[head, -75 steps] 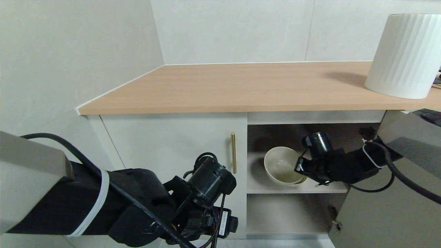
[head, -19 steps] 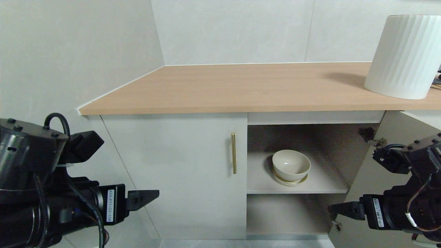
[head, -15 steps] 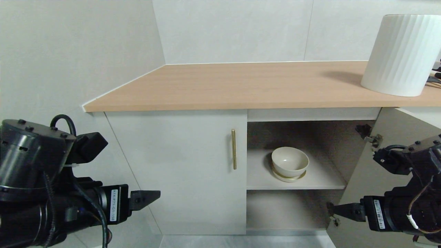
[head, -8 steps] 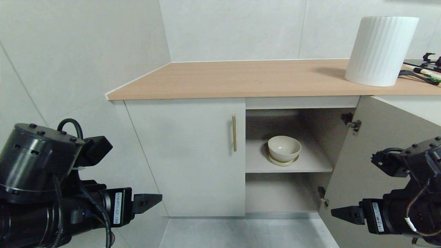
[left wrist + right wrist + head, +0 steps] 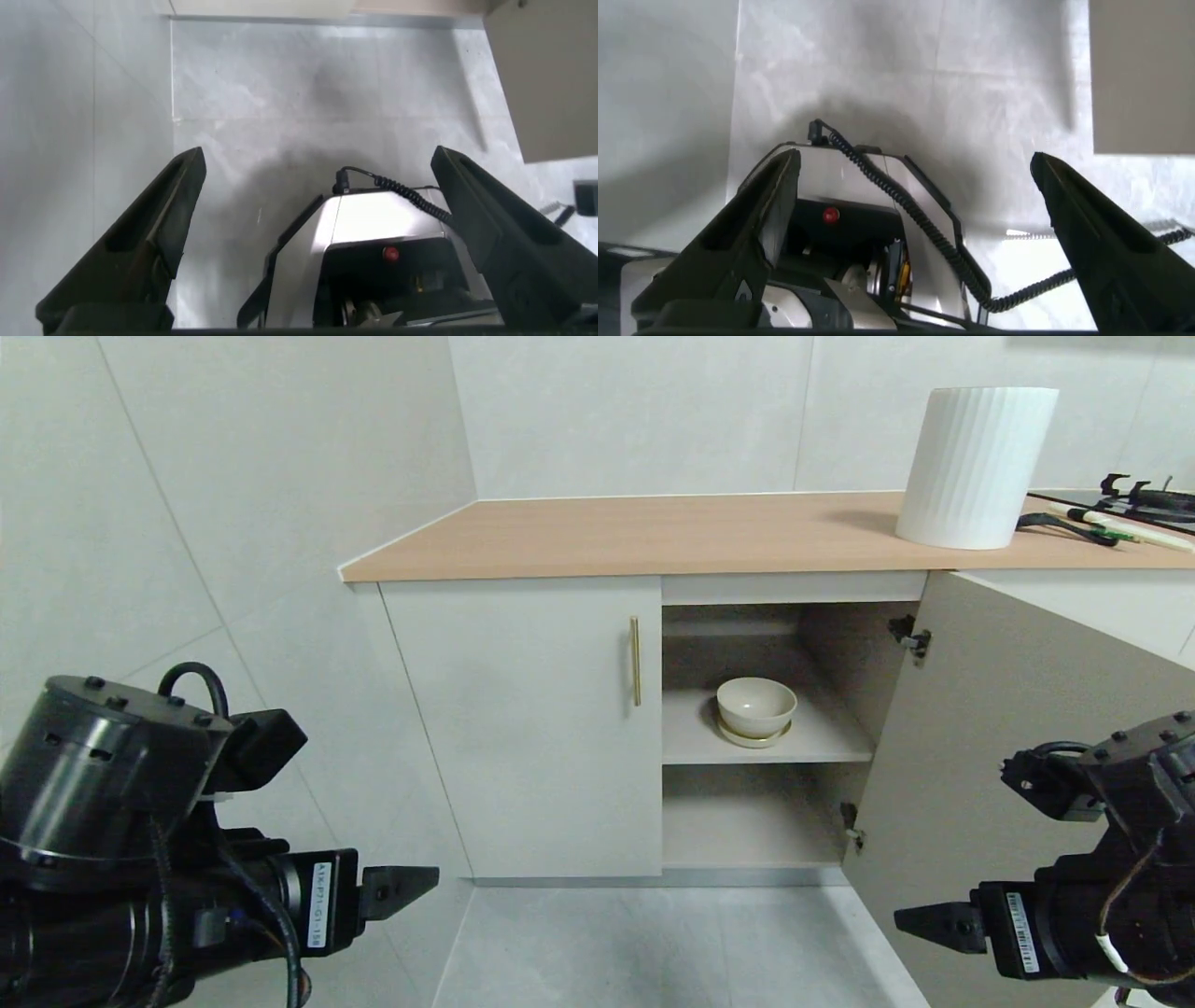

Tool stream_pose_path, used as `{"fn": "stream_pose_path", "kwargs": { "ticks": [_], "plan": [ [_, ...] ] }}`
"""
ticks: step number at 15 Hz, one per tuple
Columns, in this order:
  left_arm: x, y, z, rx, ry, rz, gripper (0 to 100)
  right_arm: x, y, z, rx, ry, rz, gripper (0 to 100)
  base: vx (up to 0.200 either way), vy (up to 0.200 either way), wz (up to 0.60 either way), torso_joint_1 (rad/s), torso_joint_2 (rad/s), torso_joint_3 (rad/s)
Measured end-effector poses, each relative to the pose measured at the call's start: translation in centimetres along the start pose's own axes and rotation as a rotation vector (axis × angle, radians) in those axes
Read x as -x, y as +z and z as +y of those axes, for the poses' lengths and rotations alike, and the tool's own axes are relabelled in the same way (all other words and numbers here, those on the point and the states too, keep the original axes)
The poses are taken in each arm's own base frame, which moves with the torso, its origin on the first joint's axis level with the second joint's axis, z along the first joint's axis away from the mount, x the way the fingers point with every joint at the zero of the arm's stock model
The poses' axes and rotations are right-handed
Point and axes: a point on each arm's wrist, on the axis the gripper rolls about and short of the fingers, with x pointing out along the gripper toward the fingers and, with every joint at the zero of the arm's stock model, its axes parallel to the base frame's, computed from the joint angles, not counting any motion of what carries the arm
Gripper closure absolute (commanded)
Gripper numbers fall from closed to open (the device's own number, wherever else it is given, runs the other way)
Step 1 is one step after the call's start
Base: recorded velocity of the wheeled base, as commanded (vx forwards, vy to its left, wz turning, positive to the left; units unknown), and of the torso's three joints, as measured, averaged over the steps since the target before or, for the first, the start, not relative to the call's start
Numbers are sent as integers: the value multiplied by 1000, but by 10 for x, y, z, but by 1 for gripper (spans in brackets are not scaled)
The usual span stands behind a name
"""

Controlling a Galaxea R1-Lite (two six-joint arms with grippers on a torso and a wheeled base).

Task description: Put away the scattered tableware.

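Right tool (image 5: 915, 163) spread wide; bowl (image 5: 756, 706) hides most of its saucer (image 5: 750, 741).

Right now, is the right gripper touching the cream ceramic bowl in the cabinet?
Apart. Head view: the right gripper sits low by the open door, well clear of the cream ceramic bowl.

The right cabinet door (image 5: 980, 728) is standing swung out, walling off that side of the opening. The left door (image 5: 532, 728) is sitting shut. The bowl (image 5: 756, 703) is occupying mid-shelf, leaving bare shelf (image 5: 831, 742) either side and headroom above. The floor (image 5: 653, 943) in front is giving approach room.
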Motion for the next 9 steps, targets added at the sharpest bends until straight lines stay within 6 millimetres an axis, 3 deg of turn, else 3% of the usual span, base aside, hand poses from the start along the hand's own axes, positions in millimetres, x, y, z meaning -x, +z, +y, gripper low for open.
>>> {"fn": "stream_pose_path", "kwargs": {
  "ticks": [9],
  "plan": [
    [-1,-2,1,-11,4,6,0,1,-1,0,5,-4,3,0,0,0,0,0,0,0]
  ]
}}
